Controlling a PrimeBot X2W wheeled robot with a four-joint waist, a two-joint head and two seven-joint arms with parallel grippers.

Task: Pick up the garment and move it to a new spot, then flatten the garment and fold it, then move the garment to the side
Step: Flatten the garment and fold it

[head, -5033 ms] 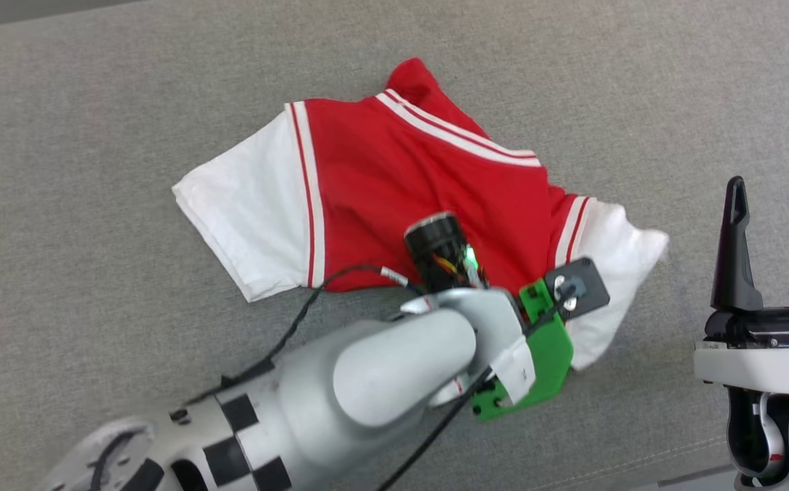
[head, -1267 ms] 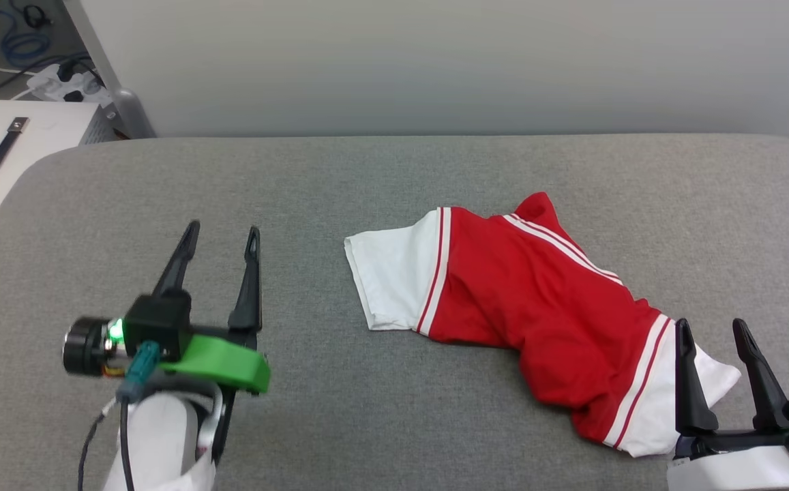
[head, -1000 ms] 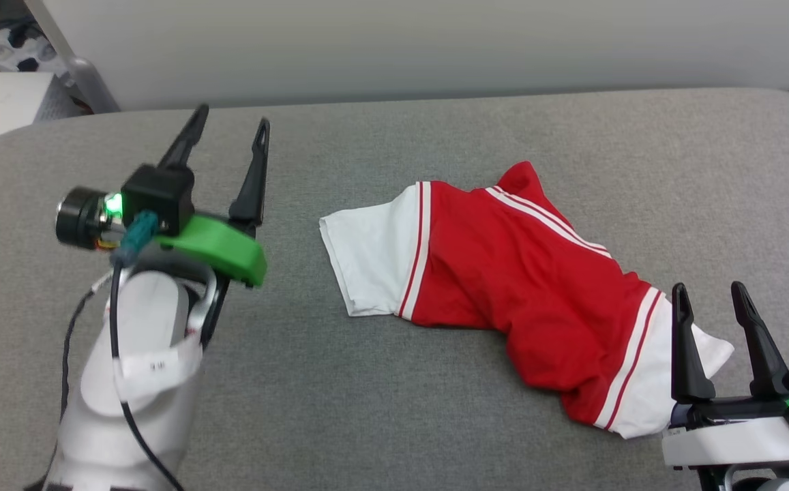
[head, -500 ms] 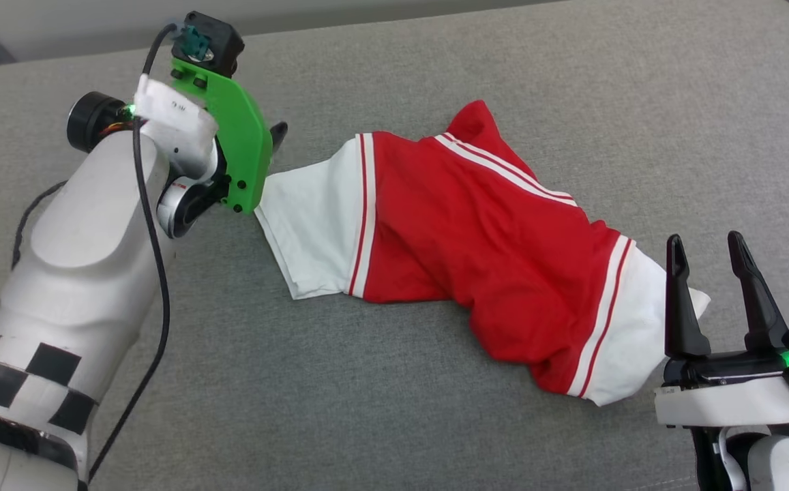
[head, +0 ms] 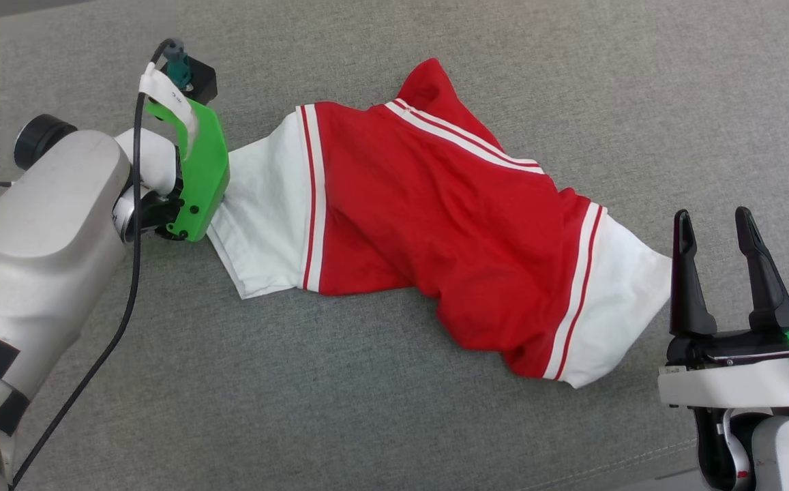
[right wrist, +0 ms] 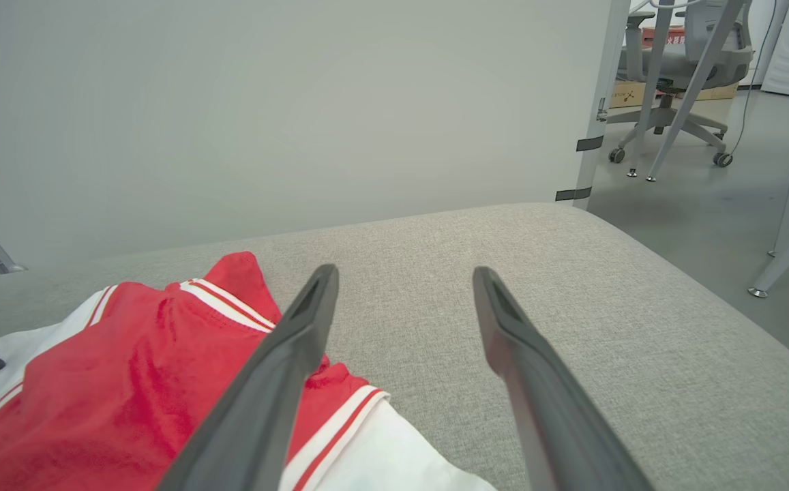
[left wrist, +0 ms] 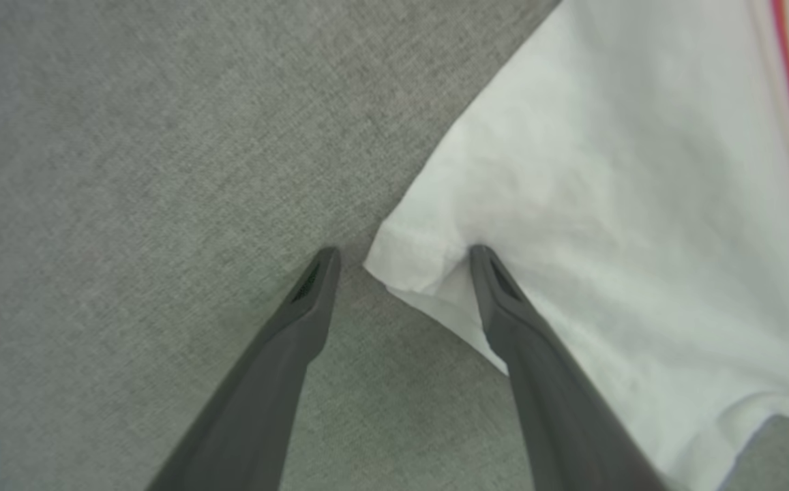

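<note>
Your left gripper (left wrist: 402, 259) is spread wide and grasps nothing. In the left wrist view it straddles the corner of a white sleeve (left wrist: 605, 204). One fingertip (left wrist: 481, 258) rests on the cloth just inside that corner. The other stands on the bare grey desk (left wrist: 128, 170) beside it. In the head view the green bracket (head: 198, 170) on that wrist hides the fingers, right at the sleeve's edge.

Your right gripper (head: 711, 215) is also fully released and empty. Its fingers point forward just beside the other sleeve (head: 619, 293), and they do not touch it.

The garment (head: 435, 204) lies rumpled on the desk between the two grippers. It runs from upper left to lower right in the head view, red body in the middle and a white sleeve at each end.
</note>
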